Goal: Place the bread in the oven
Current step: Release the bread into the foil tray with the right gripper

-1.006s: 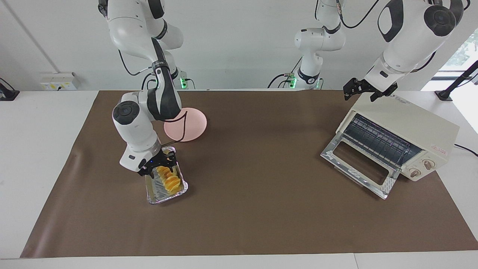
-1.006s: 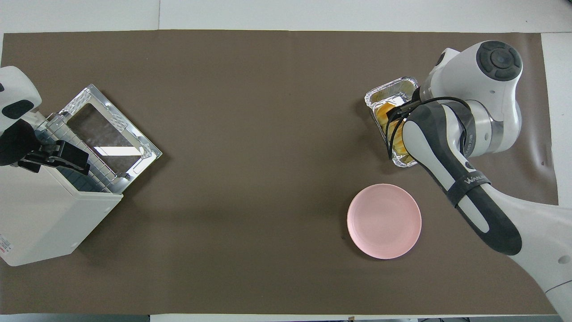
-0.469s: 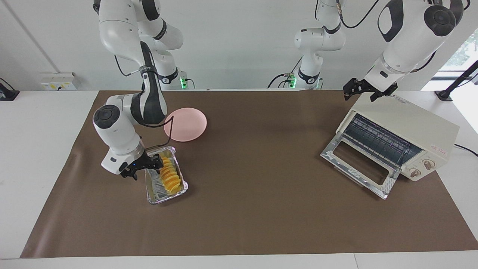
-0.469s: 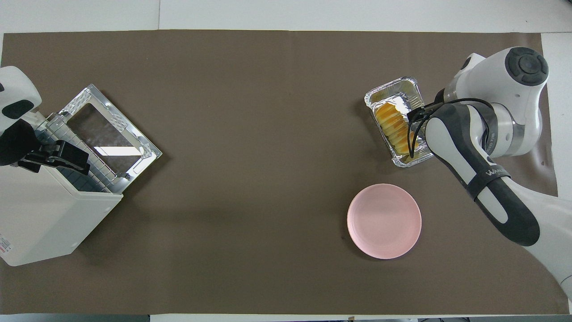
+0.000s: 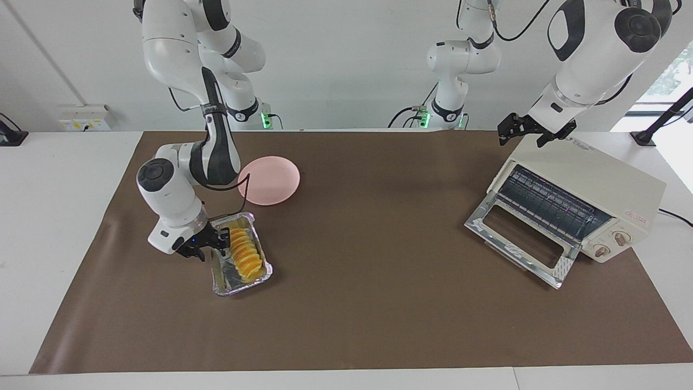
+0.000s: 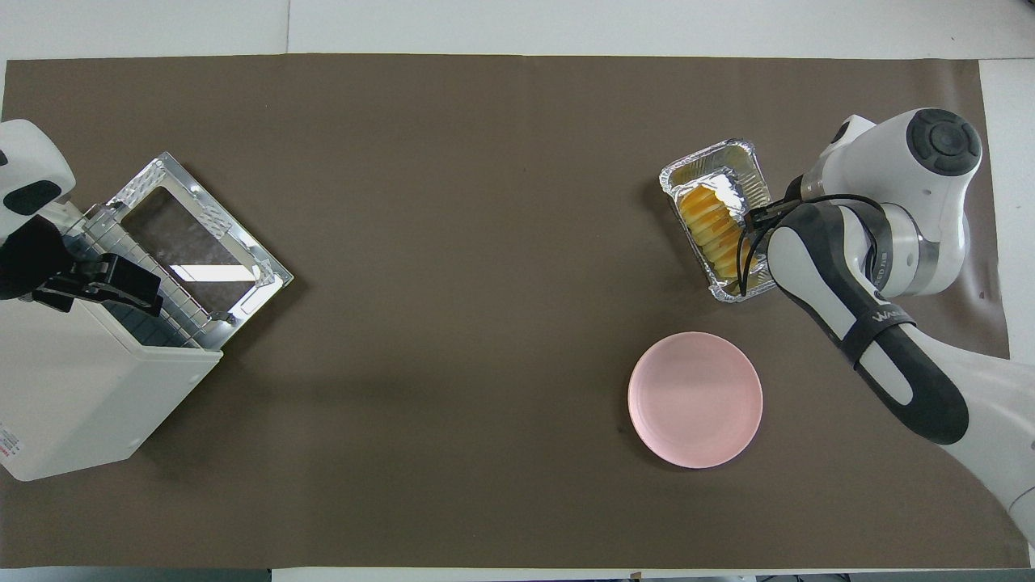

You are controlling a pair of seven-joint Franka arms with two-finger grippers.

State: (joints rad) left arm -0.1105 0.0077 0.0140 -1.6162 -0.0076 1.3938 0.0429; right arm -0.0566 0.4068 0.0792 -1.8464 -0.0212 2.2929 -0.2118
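Lying in the foil tray (image 5: 227,281) toward the right arm's end of the worktop (image 5: 357,303): the bread (image 5: 244,253). Sitting nearer the robots than the tray, just beside it: the plate (image 5: 269,180). Standing well apart at the left arm's end: the oven (image 5: 587,195), its door (image 5: 517,238) lying dropped open in front of it.

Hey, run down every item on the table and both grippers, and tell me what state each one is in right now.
oven: door dropped open, rack bare.
bread: lying in the foil tray.
foil tray: flat on the table.
pink plate: bare, nearer the robots than the tray.
right gripper: low at the tray's edge.
left gripper: open, over the oven's top.
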